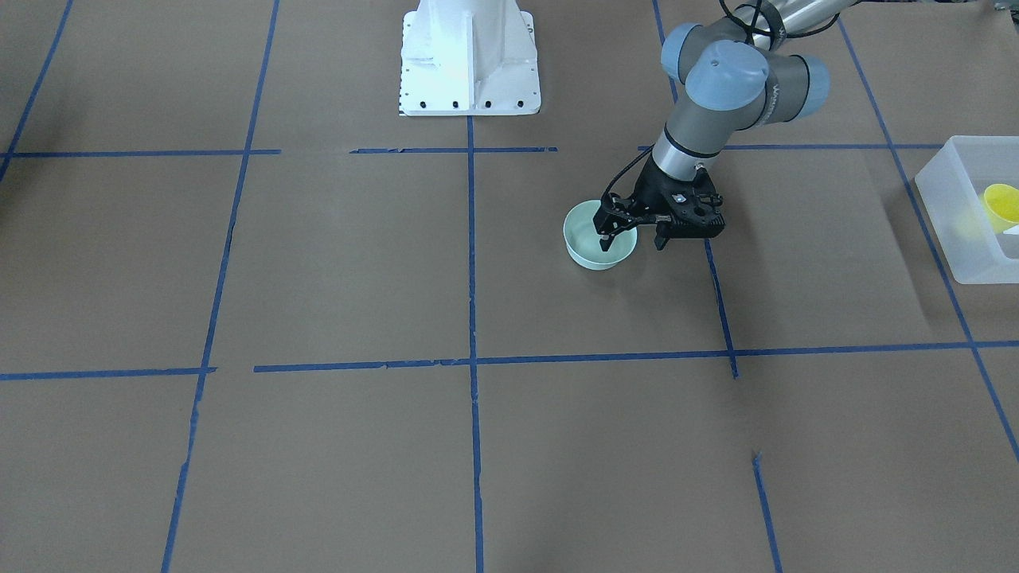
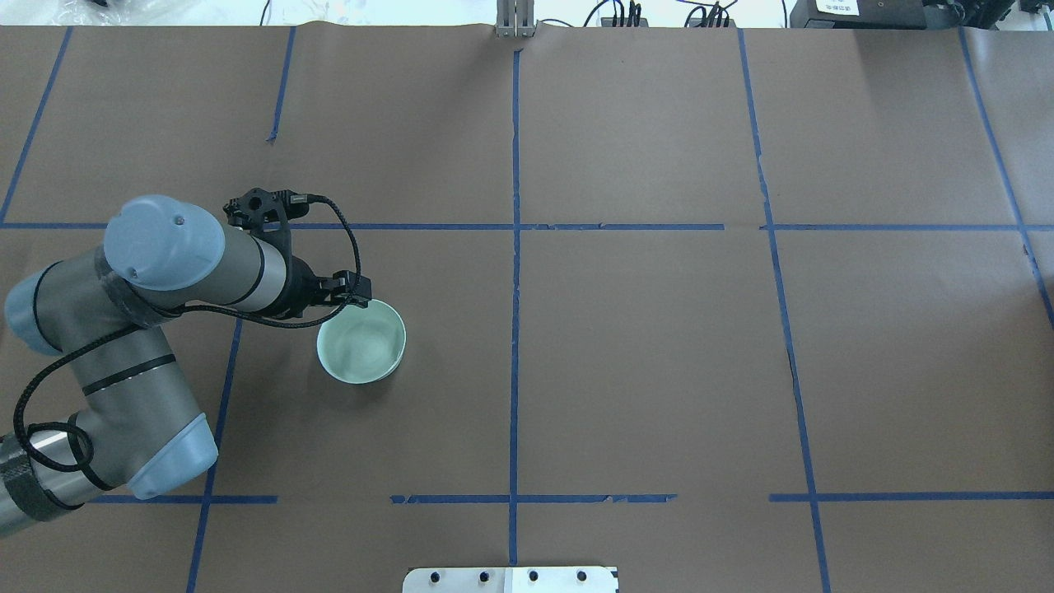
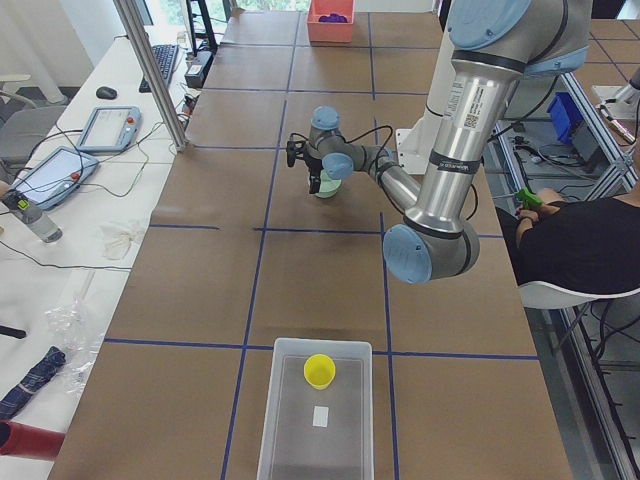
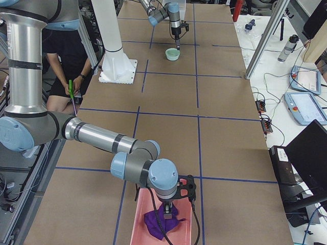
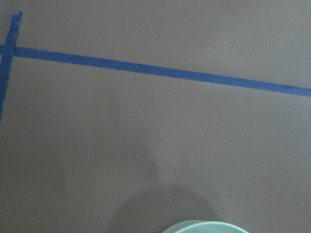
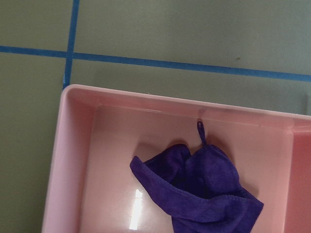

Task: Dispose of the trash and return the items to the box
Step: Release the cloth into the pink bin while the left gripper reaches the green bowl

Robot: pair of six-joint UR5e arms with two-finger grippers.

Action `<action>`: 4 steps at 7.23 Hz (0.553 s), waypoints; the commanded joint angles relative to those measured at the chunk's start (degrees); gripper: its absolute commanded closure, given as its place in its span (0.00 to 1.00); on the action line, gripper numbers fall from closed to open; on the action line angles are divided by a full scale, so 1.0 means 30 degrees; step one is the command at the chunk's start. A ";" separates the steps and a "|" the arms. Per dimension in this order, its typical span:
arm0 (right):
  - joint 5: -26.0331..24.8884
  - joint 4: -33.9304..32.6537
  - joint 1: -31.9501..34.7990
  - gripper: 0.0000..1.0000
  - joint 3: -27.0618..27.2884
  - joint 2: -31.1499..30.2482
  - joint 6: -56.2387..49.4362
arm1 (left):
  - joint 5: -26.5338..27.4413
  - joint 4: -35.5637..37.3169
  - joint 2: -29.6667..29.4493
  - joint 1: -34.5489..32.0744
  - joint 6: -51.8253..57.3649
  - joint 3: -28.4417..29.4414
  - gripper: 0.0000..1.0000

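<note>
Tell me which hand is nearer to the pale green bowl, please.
Left. The left hand is open above the rim of the bowl. The right hand is far off, over the pink bin with the purple cloth.

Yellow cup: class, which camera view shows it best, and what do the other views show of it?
Exterior left. There the whole yellow cup shows, rim and body, inside the translucent box. Exterior front-facing catches the cup at its right edge, partly cut off. Overhead, exterior right and both wrist views show none of it.
</note>
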 commanded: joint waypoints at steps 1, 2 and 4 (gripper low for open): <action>0.0336 0.0033 -0.0614 0.00 0.0792 -0.0019 0.0293 | 0.0116 0.0036 0.0260 0.0806 -0.0972 0.0147 0.00; 0.0336 0.0004 -0.0730 0.00 0.1377 -0.0019 0.0264 | 0.0116 0.0036 0.0407 0.0837 -0.0973 0.0031 0.00; 0.0424 0.0004 -0.0790 0.00 0.1968 -0.0048 0.0322 | 0.0116 0.0036 0.0730 0.0866 -0.1031 -0.0087 0.16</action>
